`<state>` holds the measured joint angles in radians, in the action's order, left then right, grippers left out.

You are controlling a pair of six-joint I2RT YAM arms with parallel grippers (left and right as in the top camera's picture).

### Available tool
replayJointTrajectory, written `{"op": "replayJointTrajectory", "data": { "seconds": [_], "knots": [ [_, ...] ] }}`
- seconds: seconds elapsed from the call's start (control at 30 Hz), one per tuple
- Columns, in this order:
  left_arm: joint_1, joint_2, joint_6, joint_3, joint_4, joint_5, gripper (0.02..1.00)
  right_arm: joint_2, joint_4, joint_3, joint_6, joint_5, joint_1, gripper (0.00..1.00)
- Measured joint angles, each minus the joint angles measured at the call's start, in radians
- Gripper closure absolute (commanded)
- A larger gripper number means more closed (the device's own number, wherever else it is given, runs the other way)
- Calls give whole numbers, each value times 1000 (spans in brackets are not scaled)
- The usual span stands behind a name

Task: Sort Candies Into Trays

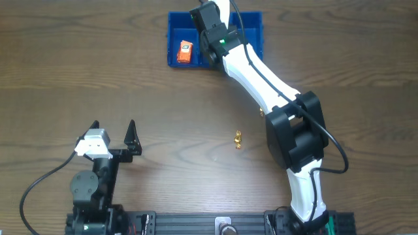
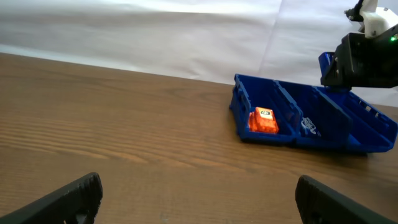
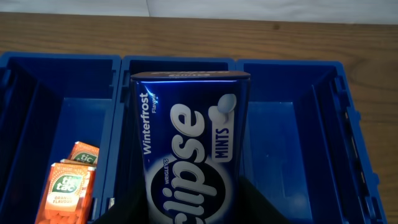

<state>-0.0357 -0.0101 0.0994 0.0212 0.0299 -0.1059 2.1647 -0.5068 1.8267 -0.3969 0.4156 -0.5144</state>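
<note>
Right wrist view, glossy rectangular mint tin [image 3: 189, 143]

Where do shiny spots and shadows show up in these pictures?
Right wrist view: light glints along the top rim of the blue mint tin. Left wrist view: the blue tray casts a thin shadow on the table along its near wall. Top view: a green light glows on the right arm.
</note>
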Motion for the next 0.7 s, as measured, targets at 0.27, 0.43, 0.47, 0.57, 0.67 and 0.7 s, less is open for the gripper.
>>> {"op": "replayJointTrajectory", "data": {
  "seconds": [0.27,0.43,0.47,0.57,0.67,0.7],
  "knots": [
    [0,0,0,0,0,0,20,0,0,0,6,-3,0,463],
    [0,0,0,0,0,0,20,0,0,0,14,-5,0,336],
    [0,0,0,0,0,0,20,0,-1,0,14,-5,0,329],
    [0,0,0,0,0,0,20,0,-10,0,14,-5,0,312],
    [0,0,0,0,0,0,20,-14,-50,0,14,-5,0,281],
    [0,0,0,0,0,0,20,-27,-76,0,15,-8,0,270]
  ]
}}
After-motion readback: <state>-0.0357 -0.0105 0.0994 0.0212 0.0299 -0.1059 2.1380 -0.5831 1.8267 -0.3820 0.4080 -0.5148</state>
